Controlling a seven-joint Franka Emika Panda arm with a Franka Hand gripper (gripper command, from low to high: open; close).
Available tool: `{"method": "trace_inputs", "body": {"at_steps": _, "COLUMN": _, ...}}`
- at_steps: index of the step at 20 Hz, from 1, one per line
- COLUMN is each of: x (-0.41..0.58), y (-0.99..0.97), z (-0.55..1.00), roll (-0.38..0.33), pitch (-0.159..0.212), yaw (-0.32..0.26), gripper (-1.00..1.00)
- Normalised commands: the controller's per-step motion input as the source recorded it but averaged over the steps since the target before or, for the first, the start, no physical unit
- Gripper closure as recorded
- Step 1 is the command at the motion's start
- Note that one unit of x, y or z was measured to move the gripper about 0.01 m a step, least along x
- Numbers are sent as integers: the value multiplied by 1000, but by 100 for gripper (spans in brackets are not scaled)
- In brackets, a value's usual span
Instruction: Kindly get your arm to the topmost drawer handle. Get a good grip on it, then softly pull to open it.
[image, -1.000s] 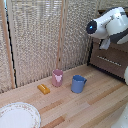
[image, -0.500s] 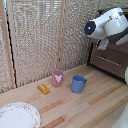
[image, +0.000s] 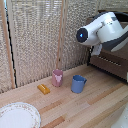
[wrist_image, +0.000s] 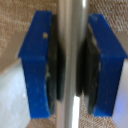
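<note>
In the wrist view my gripper (wrist_image: 70, 65) has its blue fingers (wrist_image: 35, 65) on either side of the silver drawer handle (wrist_image: 70, 20). The dark pads press against the bar, so the gripper is shut on it. In the exterior view the glossy white arm (image: 107, 27) with its dark round joint cap (image: 81, 35) reaches to the dark brown drawer (image: 112, 62) at the exterior view's right. There the arm's own bulk hides the fingers and the gripped part of the handle.
On the wooden table (image: 95, 107) stand a pink cup (image: 57, 77) and a blue cup (image: 78, 83). A small orange block (image: 44, 89) lies beside them. A white plate (image: 19, 116) sits at the front of the exterior view's left. A woven screen (image: 35, 40) stands behind.
The arm has shifted towards the exterior view's left and slightly down. The cups, block and plate have not moved.
</note>
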Motion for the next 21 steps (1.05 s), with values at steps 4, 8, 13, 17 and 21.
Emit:
{"method": "trace_inputs", "body": {"at_steps": 4, "x": 83, "y": -24, "z": 89, "roll": 0, "pitch": -4, "yaw": -41, "gripper": -100}}
{"method": "trace_inputs", "body": {"at_steps": 8, "x": -6, "y": 51, "z": 56, "roll": -14, "pitch": -46, "yaw": -52, "gripper": -100}}
{"method": "trace_inputs", "body": {"at_steps": 13, "x": 13, "y": 489, "z": 171, "roll": 45, "pitch": -82, "yaw": -69, "gripper": -100}}
{"method": "trace_inputs", "body": {"at_steps": 17, "x": 95, "y": 427, "z": 409, "roll": 186, "pitch": -73, "yaw": -72, "gripper": -100}}
{"method": "trace_inputs", "body": {"at_steps": 21, "x": 10, "y": 55, "z": 146, "roll": 288, "pitch": -124, "yaw": -178, "gripper": -100}}
